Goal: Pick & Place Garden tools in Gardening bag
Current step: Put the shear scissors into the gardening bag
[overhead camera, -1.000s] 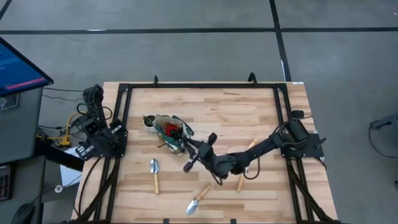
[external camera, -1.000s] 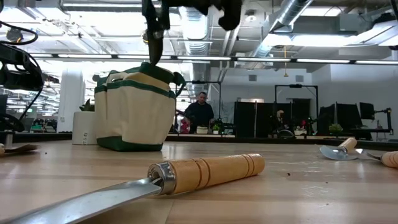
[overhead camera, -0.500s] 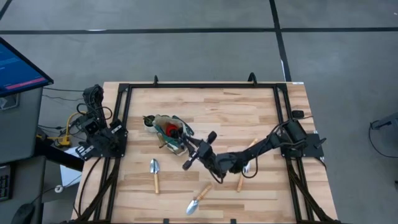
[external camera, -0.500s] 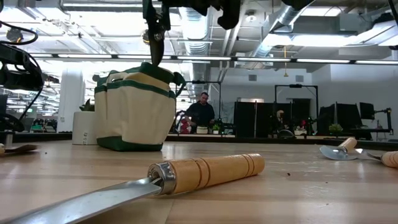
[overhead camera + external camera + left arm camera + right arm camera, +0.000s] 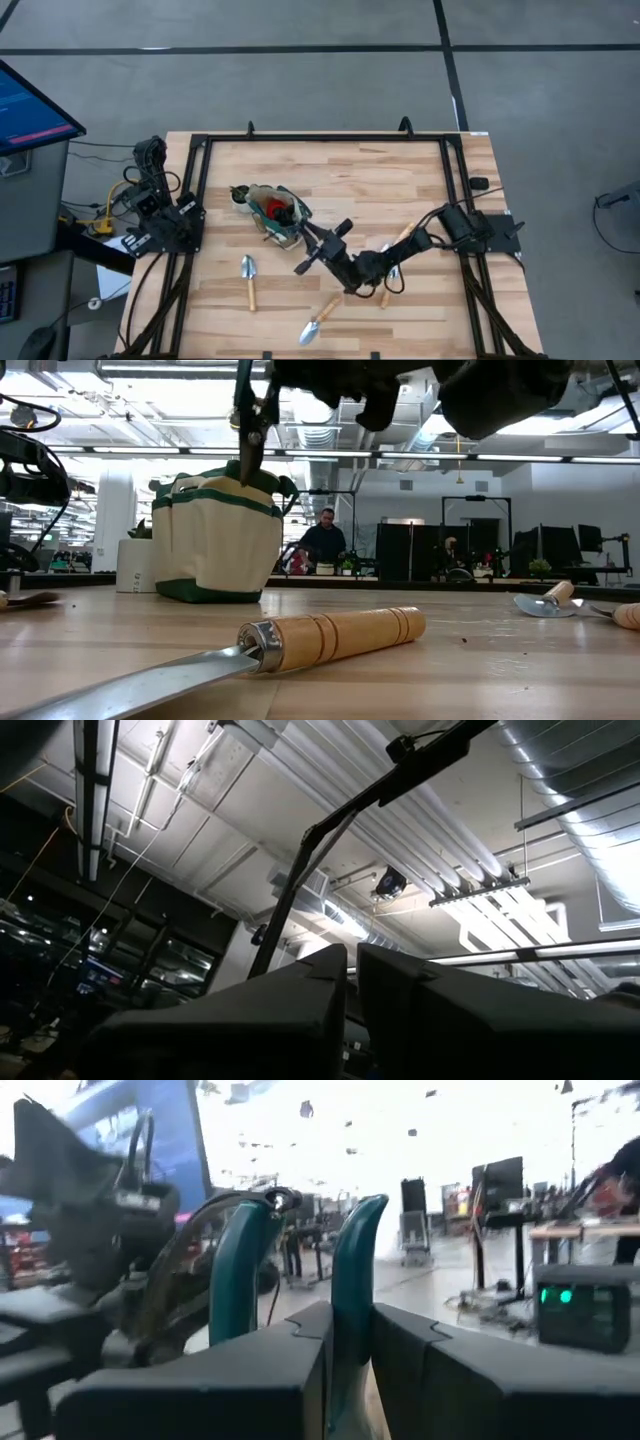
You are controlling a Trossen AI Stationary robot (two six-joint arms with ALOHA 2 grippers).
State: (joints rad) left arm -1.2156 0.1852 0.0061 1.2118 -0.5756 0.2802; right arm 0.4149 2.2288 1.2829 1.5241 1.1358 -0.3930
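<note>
The beige gardening bag [image 5: 272, 213] with green trim stands upright on the table [image 5: 380, 170], left of centre, a red tool showing in its mouth. My right gripper [image 5: 320, 245] is just right of the bag and shut on the pruning shears [image 5: 246, 430]. The shears' blades point down at the bag's top [image 5: 225, 478]. Trowels lie flat on the table at the near side [image 5: 249, 277] [image 5: 318, 322], and one [image 5: 392, 270] lies partly under my right arm. My left gripper [image 5: 351, 990] is shut at the table's left edge and points up at the ceiling. My right gripper pinches one teal handle of the shears [image 5: 352, 1295] between its two fingers. The other handle [image 5: 236, 1270] stands free beside one finger [image 5: 220, 1380]. The shears are lifted clear and hang blades down, a little tilted, with the tips [image 5: 247, 472] at the bag's mouth.
A small white pot [image 5: 133, 566] stands behind the bag on its left. The black frame rails [image 5: 325, 139] run round the table. A trowel's wooden handle [image 5: 335, 637] lies close to the low camera. A monitor [image 5: 30, 105] stands beyond the table's left edge.
My right gripper has sunk toward the bag and tipped at the wrist, staying shut on the shears. The shears' blades have come down from above the bag to its mouth and now lean a little. The bag and trowels have stayed put.
</note>
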